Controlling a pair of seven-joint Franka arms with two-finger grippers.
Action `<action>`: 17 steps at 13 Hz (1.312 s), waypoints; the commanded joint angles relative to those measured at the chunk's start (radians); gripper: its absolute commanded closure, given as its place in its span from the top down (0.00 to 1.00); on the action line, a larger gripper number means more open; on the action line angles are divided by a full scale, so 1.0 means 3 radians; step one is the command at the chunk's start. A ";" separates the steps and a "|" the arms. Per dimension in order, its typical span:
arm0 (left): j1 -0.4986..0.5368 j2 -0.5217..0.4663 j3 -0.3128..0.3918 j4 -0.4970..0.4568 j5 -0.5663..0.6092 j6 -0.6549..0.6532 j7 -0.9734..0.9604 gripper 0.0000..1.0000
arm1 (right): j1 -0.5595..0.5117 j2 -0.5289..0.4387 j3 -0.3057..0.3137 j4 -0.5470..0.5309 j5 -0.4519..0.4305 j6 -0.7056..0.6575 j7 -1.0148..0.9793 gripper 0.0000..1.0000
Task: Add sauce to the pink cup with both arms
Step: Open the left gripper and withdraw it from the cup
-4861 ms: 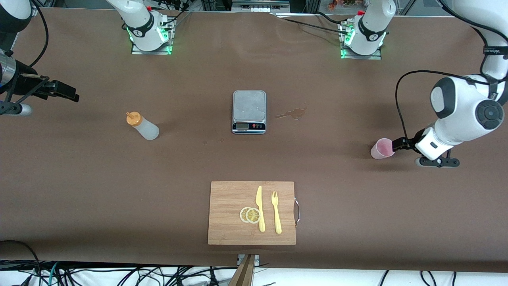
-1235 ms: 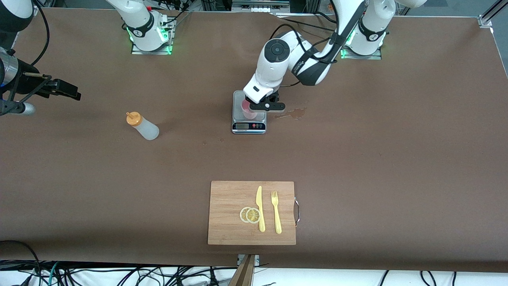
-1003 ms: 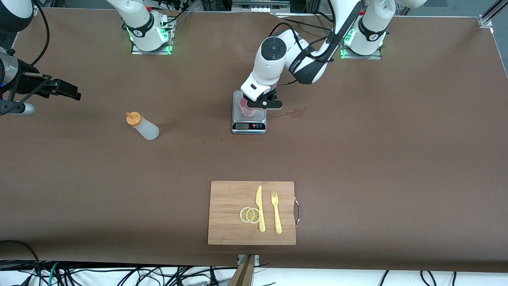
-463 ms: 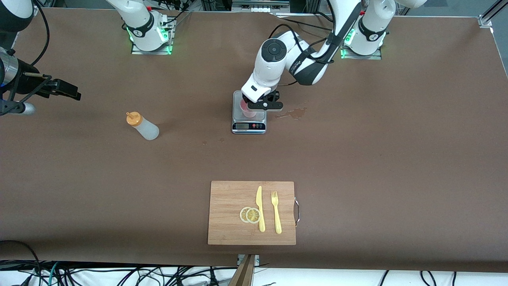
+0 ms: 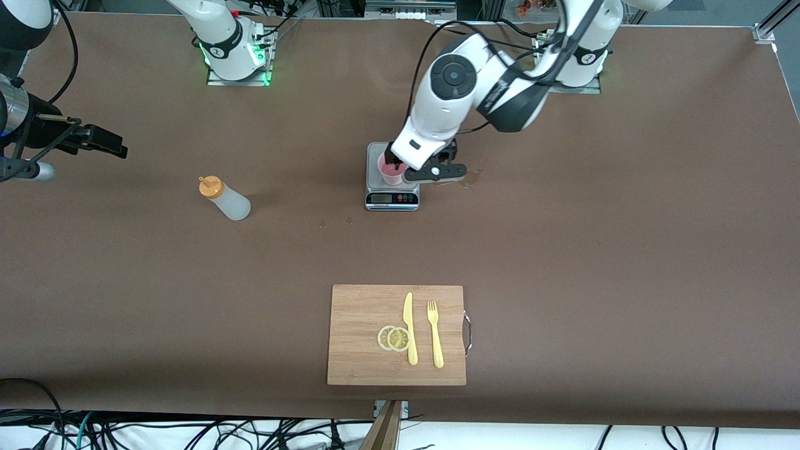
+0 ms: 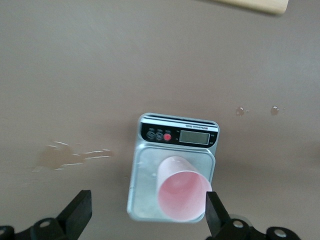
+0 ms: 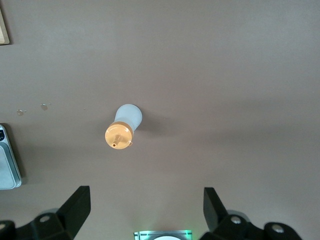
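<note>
The pink cup (image 5: 388,170) stands upright on the steel kitchen scale (image 5: 392,199) at the table's middle. My left gripper (image 5: 397,165) is over the scale, jaws open wide. In the left wrist view the cup (image 6: 184,196) sits on the scale (image 6: 147,172) between the open fingers of my left gripper (image 6: 146,200), close against one finger (image 6: 212,207). The sauce bottle (image 5: 226,199), whitish with an orange cap, stands toward the right arm's end. My right gripper (image 5: 114,147) waits open in the air at that end. Its wrist view (image 7: 145,197) shows the bottle (image 7: 124,126) well apart.
A wooden cutting board (image 5: 362,337) near the front edge holds lemon slices (image 5: 394,338), a yellow knife (image 5: 409,328) and a yellow fork (image 5: 435,334). A wet stain (image 5: 464,179) lies beside the scale toward the left arm's end.
My left arm carried the pink cup from its end of the table onto the scale. In the last half second its hand has drawn back a little toward its own end. The right arm has not moved.
</note>
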 commanded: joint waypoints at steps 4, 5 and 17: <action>0.0689 -0.0321 0.0200 0.0361 -0.0051 -0.0784 0.0844 1.00 | 0.0029 0.0007 -0.0010 0.0054 0.0027 -0.0065 0.0012 1.00; 0.0858 -0.0387 0.0205 0.0366 -0.0026 -0.0876 0.1048 1.00 | 0.0029 0.0002 -0.0010 0.0054 0.0027 -0.0070 0.0027 1.00; 0.2097 -0.0751 0.0262 0.0376 0.0266 -0.1368 0.2384 1.00 | 0.0018 0.0267 -0.0092 0.0008 0.0047 -0.0121 -0.2419 1.00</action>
